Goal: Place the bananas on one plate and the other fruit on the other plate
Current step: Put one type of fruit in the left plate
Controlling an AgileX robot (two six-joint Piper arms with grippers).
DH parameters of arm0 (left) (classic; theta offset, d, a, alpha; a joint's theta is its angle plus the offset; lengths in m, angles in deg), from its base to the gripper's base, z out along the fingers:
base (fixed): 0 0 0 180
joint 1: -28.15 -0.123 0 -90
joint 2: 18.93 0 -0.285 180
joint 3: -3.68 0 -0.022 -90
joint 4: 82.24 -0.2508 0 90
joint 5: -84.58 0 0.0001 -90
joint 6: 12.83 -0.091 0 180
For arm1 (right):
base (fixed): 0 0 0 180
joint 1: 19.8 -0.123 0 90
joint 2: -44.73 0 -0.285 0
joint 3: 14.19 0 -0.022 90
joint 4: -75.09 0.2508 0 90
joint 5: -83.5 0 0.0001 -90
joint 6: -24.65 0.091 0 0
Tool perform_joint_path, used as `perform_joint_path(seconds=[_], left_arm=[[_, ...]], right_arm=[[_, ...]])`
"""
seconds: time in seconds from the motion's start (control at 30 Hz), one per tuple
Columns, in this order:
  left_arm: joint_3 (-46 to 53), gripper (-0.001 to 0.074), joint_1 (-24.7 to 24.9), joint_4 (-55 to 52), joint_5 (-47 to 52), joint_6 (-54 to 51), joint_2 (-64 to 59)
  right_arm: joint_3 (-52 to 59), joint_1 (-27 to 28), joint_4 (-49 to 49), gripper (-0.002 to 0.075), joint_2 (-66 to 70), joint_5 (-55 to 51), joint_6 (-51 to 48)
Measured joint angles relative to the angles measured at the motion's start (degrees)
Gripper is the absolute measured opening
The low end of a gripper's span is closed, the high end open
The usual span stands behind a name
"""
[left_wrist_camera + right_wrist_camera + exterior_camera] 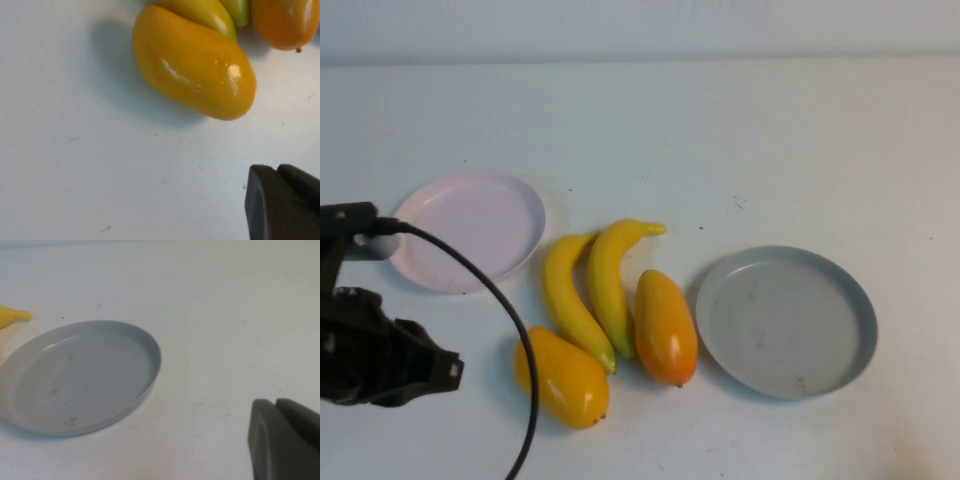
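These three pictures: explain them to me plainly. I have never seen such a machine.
A two-armed table robot. The top picture looks down from above; the other two come from cameras on each wrist. On the white table lie two bananas and two mango-like fruits, between an empty pink plate and an empty grey plate. The left pincer is shut beside the nearer fruit, holding nothing. The right pincer, also shut and empty, sits near the grey plate.

White table (pixel 740 140) filling nearly the whole high view, matte, marked with a few small dark specks and faint scuffs. Along the far edge, a pale grey-white wall (pixel 640 25) as a narrow band. Soft, even light from above, with only gentle, blurred shadows
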Motion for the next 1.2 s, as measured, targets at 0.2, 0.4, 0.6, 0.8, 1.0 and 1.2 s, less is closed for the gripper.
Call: perform_joint_path(seconds=[0.2,0.4,0.6,0.8,1.0,1.2], left_arm=[[-1.45,-0.0002,10.13,-0.87,-4.05,2.11,-5.69],[-4.88,-0.0002,20.98,-8.45,-4.75,9.75,-11.49],[-8.43,-0.0002,27.75,-12.42,-5.94,13.41,-16.19],[-13.55,-0.0002,33.51,-15.49,-5.74,19.31,-20.51],[-17.69,-0.0002,37.95,-20.50,-5.17,25.16,-23.39],[-17.94,0.0069,37.37,-25.62,-5.31,24.49,-24.19]], right_arm=[[0.00,0.00,0.00,-0.0016,0.00,0.00,0.00],[0.00,0.00,0.00,-0.0017,0.00,0.00,0.00],[0.00,0.00,0.00,-0.0017,0.00,0.00,0.00],[0.00,0.00,0.00,-0.0017,0.00,0.00,0.00],[0.00,0.00,0.00,-0.0017,0.00,0.00,0.00],[0.00,0.00,0.00,-0.0017,0.00,0.00,0.00]])
